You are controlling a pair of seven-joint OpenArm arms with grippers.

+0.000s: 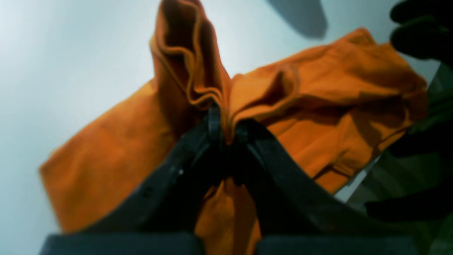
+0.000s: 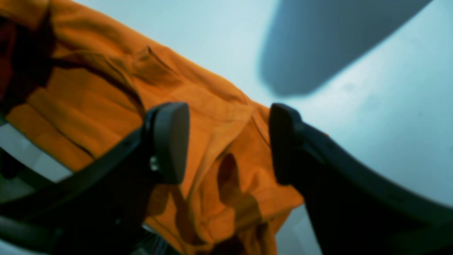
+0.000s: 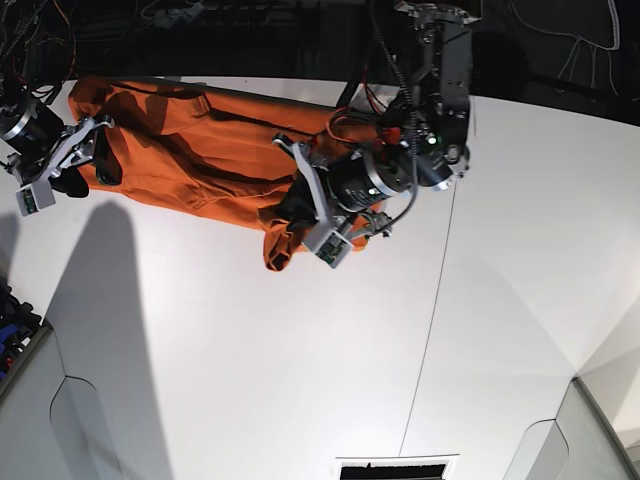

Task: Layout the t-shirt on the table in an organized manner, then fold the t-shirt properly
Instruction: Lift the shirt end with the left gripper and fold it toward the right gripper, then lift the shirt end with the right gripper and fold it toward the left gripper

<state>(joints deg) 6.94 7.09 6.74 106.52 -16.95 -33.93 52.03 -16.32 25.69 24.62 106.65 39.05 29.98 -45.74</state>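
Note:
The orange t-shirt lies crumpled in a long band along the far side of the white table. My left gripper is shut on a bunched fold at the shirt's right end, and in the left wrist view the cloth rises in pleats out of the pinched tips of the left gripper. My right gripper is at the shirt's left end. In the right wrist view this gripper stands open, and the t-shirt lies beyond the gap between its fingers.
A thin dark seam crosses the table right of centre. Cables and dark equipment sit behind the far edge, close to the shirt. A slotted vent is at the front edge. The table edge shows beside the shirt.

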